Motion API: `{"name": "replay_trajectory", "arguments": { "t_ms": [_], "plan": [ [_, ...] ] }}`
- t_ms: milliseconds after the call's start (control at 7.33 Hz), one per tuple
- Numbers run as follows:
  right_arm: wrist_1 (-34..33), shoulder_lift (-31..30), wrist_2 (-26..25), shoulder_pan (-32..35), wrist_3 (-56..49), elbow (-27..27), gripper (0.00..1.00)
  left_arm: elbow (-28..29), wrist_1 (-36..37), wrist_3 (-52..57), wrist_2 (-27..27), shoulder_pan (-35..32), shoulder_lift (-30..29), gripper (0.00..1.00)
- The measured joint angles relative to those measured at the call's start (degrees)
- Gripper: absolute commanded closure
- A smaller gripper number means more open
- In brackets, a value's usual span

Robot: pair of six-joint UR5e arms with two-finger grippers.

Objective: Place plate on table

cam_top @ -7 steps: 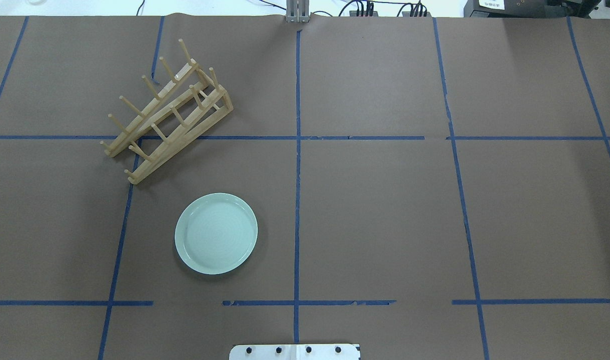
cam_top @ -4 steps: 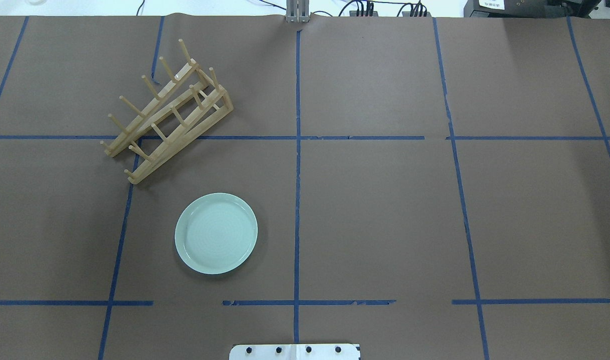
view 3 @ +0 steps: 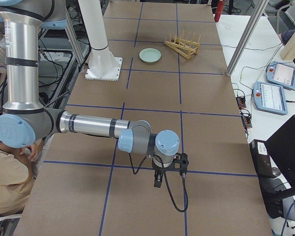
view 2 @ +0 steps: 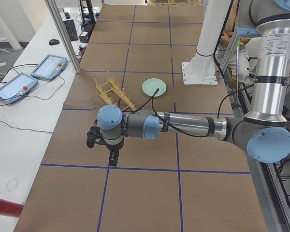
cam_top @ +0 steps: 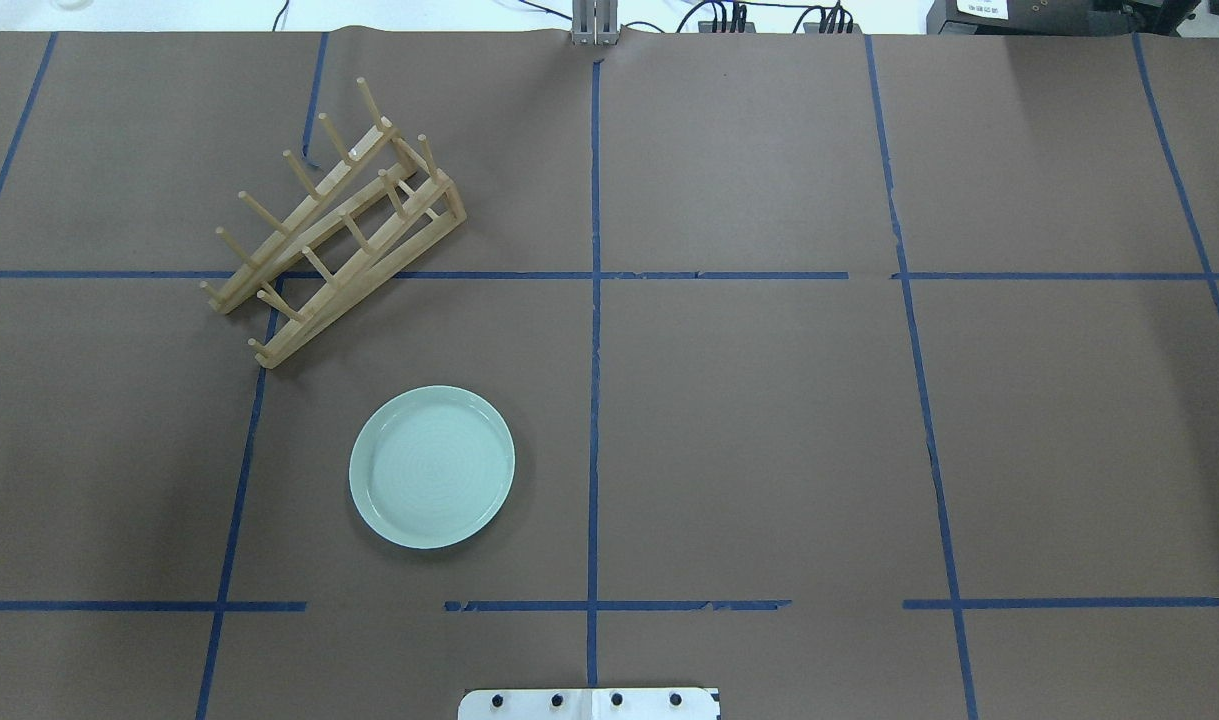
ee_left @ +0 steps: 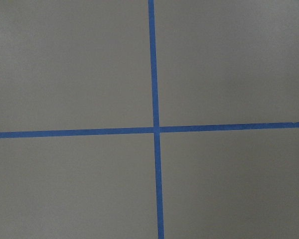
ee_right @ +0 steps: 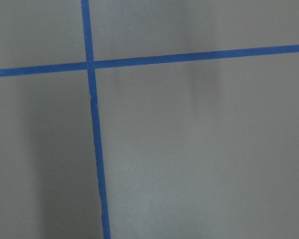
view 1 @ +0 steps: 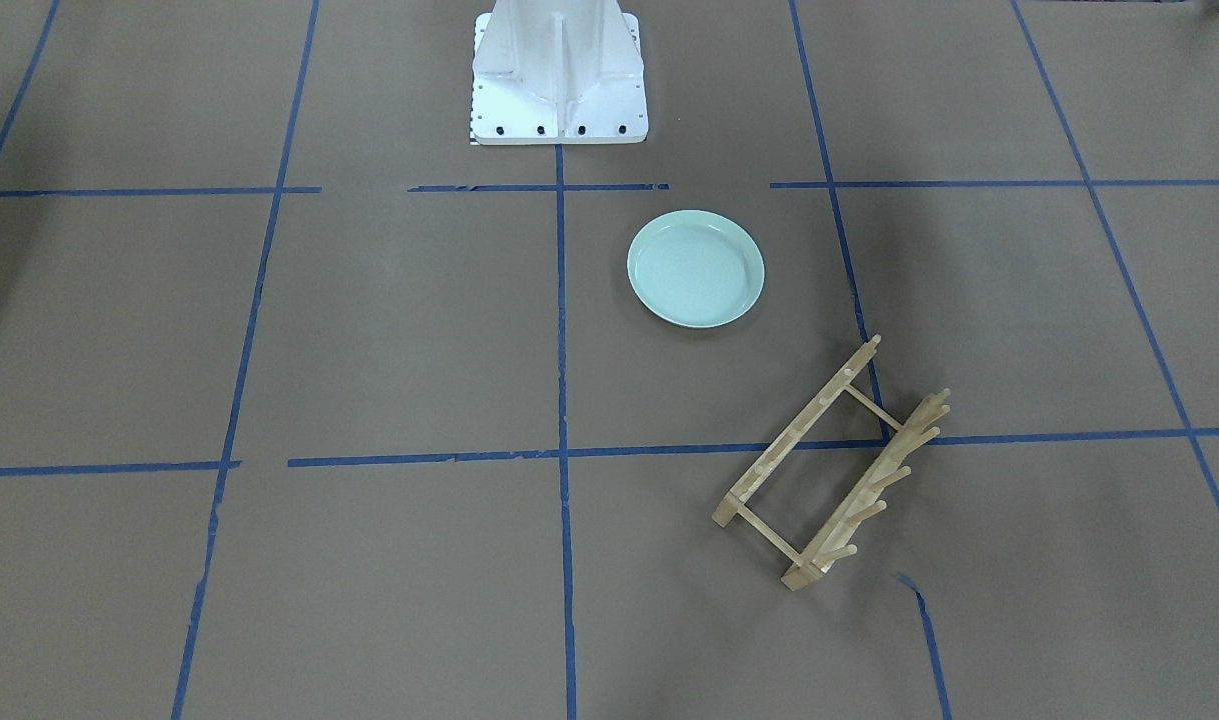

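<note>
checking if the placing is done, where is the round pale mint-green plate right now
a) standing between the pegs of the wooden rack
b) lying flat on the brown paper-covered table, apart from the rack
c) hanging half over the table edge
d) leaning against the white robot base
B: the round pale mint-green plate lies flat on the brown paper-covered table, with bare paper between it and the light wooden pegged dish rack.

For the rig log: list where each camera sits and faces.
Front-facing: across table, facing white base.
Overhead: behind robot, looking down; base edge only.
Exterior left: table end; left arm near.
Exterior right: opposite end; right arm near.
Left wrist: straight down, tape cross; no body.
Right wrist: likewise.
Shared: exterior views all show plate, rack.
</note>
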Motion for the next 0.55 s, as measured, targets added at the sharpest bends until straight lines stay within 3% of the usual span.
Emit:
{"name": "replay_trajectory", "arguments": {
  "t_ms": [545],
  "plan": [
    [0.0,0.0,0.0,0.0,0.0,0.0,0.0,0.52,0.07,0.13,0.17,0.1,0.24,0.0]
  ]
}}
